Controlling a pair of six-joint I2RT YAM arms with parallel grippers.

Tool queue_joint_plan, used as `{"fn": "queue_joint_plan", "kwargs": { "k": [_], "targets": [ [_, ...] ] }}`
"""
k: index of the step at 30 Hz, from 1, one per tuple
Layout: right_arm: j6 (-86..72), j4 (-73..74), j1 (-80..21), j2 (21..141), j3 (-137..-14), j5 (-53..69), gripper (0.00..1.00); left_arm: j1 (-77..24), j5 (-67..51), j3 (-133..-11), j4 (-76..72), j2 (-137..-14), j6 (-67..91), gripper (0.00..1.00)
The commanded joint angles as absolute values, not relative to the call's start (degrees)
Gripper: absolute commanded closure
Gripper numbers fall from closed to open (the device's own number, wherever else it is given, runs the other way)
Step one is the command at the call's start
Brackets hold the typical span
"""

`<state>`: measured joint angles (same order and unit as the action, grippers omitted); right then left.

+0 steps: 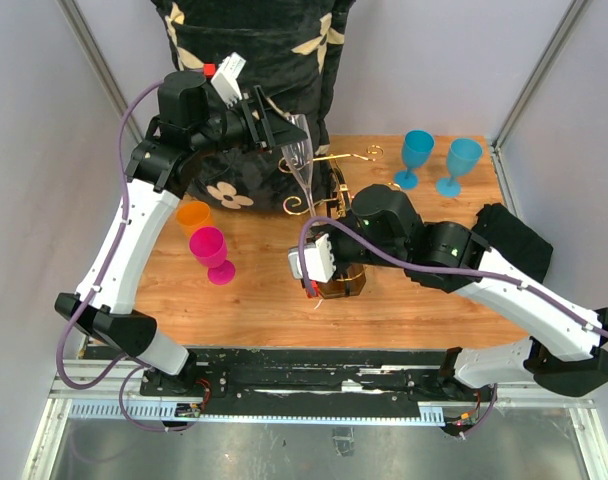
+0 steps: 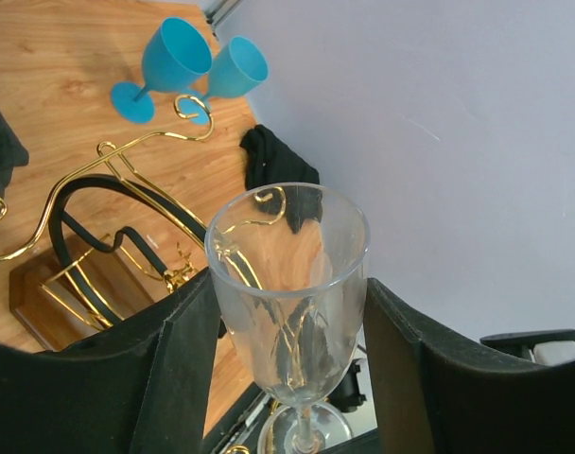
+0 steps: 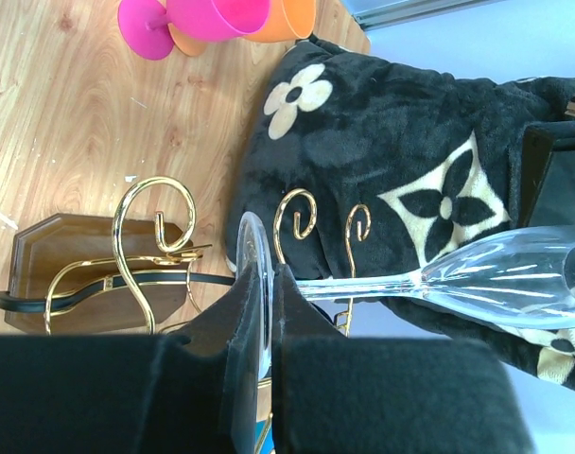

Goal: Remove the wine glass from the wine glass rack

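While the wine glass (image 1: 297, 145) hangs tilted above the wine glass rack (image 1: 349, 283), the left tool (image 2: 289, 312) clamps its bowl from both sides and the right tool (image 3: 267, 288) is pinched shut on the rim of its foot. The rack stands on the worktop (image 1: 254, 300), two blue goblets (image 1: 417, 150) behind it.
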<state>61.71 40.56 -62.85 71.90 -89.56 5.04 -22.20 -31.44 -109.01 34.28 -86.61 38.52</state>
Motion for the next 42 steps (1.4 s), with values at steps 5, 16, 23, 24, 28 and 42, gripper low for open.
{"fn": "queue_joint_plan", "kwargs": {
  "k": [5,16,23,24,28,42],
  "targets": [
    [61.4,34.6,-62.9,69.8,-88.4,2.2,0.68,-22.1,-33.6,-108.9,33.2,-84.9,38.0,0.63],
    [56.6,26.4,-62.9,59.5,-83.4,-0.8,0.01,-21.6,-24.2,-115.2,38.2,-80.9,32.5,0.63],
    [51.5,23.0,-62.1,57.6,-83.3,-16.8,0.02,-21.4,-12.1,-116.8,45.9,-75.6,24.7,0.60],
    [48.9,22.8,-61.0,58.4,-84.1,-20.6,0.02,-21.4,-9.7,-116.2,47.1,-74.9,23.1,0.60],
    [29.6,29.4,-50.1,60.8,-89.6,-22.1,0.02,-21.4,-0.8,-111.0,49.7,-72.5,18.9,0.64],
    [3.6,35.4,-25.9,63.3,-89.9,-12.5,0.02,-21.4,6.1,-77.4,22.9,-62.0,13.2,0.68]
  ]
}}
